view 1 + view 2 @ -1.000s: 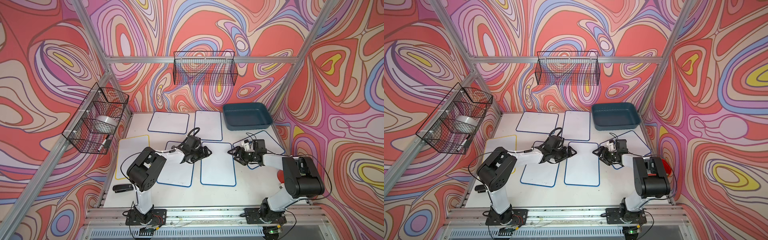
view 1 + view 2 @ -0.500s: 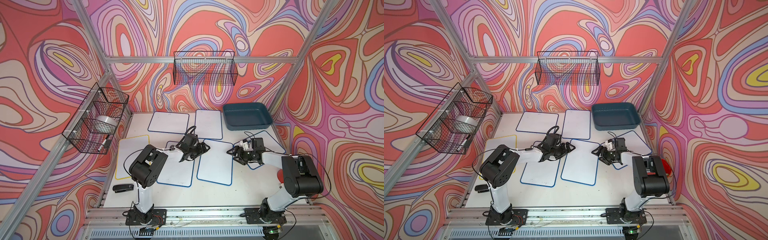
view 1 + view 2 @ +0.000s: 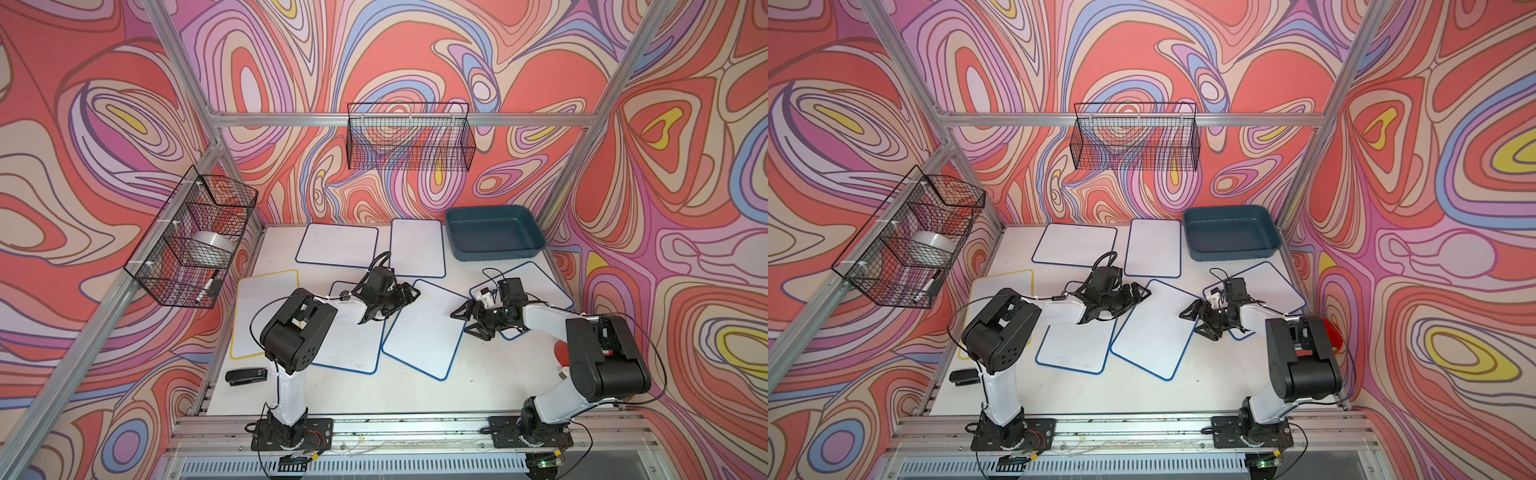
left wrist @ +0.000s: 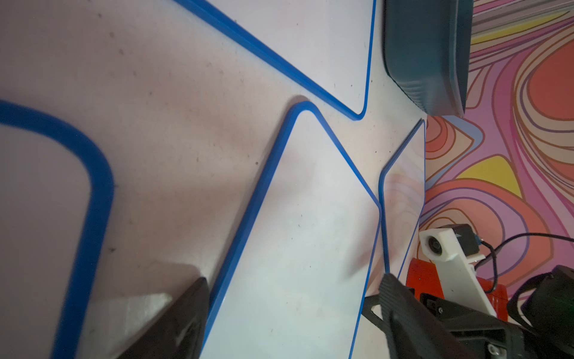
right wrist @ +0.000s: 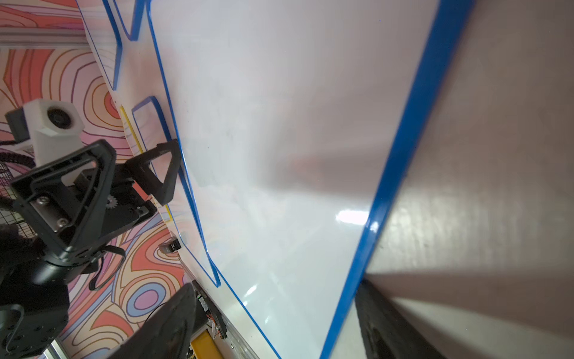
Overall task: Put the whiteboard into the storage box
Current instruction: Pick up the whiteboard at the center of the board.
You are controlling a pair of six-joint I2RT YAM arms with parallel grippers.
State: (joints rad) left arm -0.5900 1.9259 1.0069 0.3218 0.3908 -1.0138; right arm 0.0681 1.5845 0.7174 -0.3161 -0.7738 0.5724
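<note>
A blue-edged whiteboard [image 3: 424, 332] [image 3: 1150, 332] lies askew at mid-table, its left corner against a neighbouring board. My left gripper [image 3: 401, 297] [image 3: 1138, 297] is open at its far corner. In the left wrist view the whiteboard [image 4: 295, 233] runs between the fingers of the left gripper [image 4: 289, 310], and one pad [image 4: 186, 317] is against the blue rim. My right gripper [image 3: 459, 323] [image 3: 1188, 323] [image 5: 279, 326] is open astride the right corner of the whiteboard [image 5: 279, 124]. The teal storage box [image 3: 498, 255] [image 3: 1229, 259] [image 4: 428, 56] stands empty at the back right.
Other whiteboards lie around: two at the back [image 3: 336, 245] [image 3: 417, 247], a yellow-edged one [image 3: 266, 316] at the left, one under each arm [image 3: 349, 345] [image 3: 536, 278]. A black stapler [image 3: 245, 376] lies front left. A red cup [image 3: 561, 357] hides behind the right arm. Wire baskets [image 3: 409, 141] [image 3: 191, 237] hang on the walls.
The middle whiteboard has turned from square to askew, its near end swinging left against the neighbouring board. Both grippers shifted slightly with it and stayed open.
</note>
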